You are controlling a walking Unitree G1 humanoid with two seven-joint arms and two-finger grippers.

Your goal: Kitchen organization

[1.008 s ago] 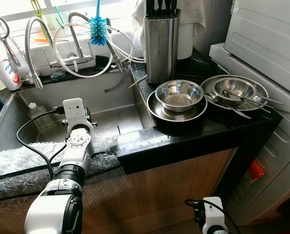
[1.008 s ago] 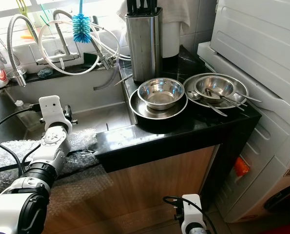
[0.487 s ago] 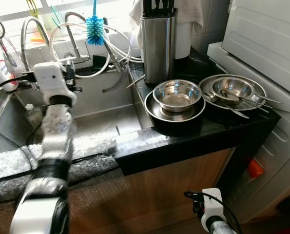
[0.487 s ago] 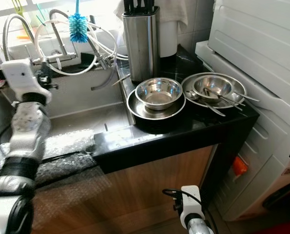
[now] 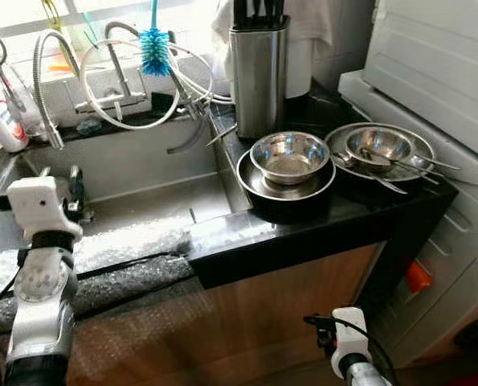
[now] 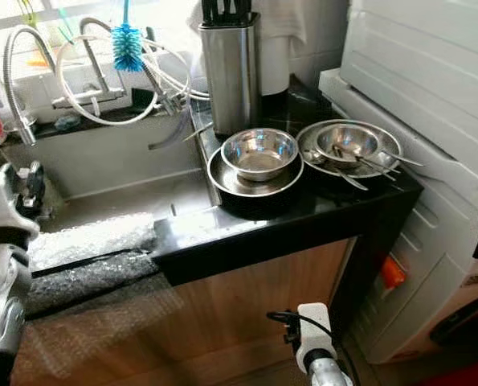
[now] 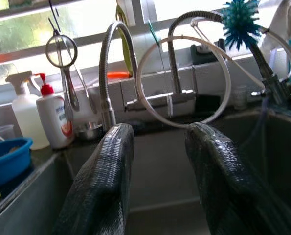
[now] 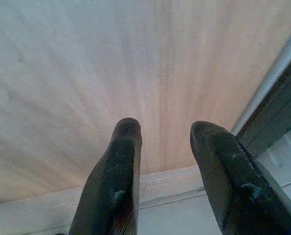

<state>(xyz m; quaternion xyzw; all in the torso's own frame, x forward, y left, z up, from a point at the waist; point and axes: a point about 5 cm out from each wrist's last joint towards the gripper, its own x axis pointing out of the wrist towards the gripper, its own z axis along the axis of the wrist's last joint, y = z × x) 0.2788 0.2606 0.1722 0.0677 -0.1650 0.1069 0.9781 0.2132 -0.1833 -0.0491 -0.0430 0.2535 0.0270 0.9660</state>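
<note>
Kitchen corner, sink and black counter (image 5: 303, 229), as seen from my head and wrists.

1. My left gripper (image 7: 157, 183): raised at the left end of the sink (image 5: 142, 201), above the bubble wrap (image 5: 118, 249) draped over its front edge. Fingers (image 7: 103, 181) apart, nothing between them; they point toward the taps (image 7: 174, 73) and the window sill.
2. My right gripper (image 8: 167, 186): hanging low in front of the wooden cabinet door (image 5: 287, 314), below the counter. Fingers apart, empty.
3. Steel bowl (image 5: 291, 155): sits inside a wider shallow steel dish (image 5: 255, 181) on the counter, just beside the sink's right edge.
4. Second steel bowl (image 5: 381, 145): sits on a steel plate (image 5: 339, 145) to the right of the first pair, near the counter's right end. Spoons (image 5: 383, 181) lie across this bowl and plate; their exact number I cannot tell.
5. Knife block (image 5: 259, 72), steel, upright, behind the first bowl, dark handles standing out of its top.
6. Blue bottle brush (image 5: 154, 48): hanging bristles-down above the taps, amid a loop of white hose (image 5: 102, 104).
7. White soap bottle (image 7: 57, 117) with red cap and a spray bottle (image 7: 23, 115), side by side on the sill at the left; a blue tub (image 7: 8, 159) near them.
8. White appliance (image 5: 439, 88): stands to the right of the counter.
</note>
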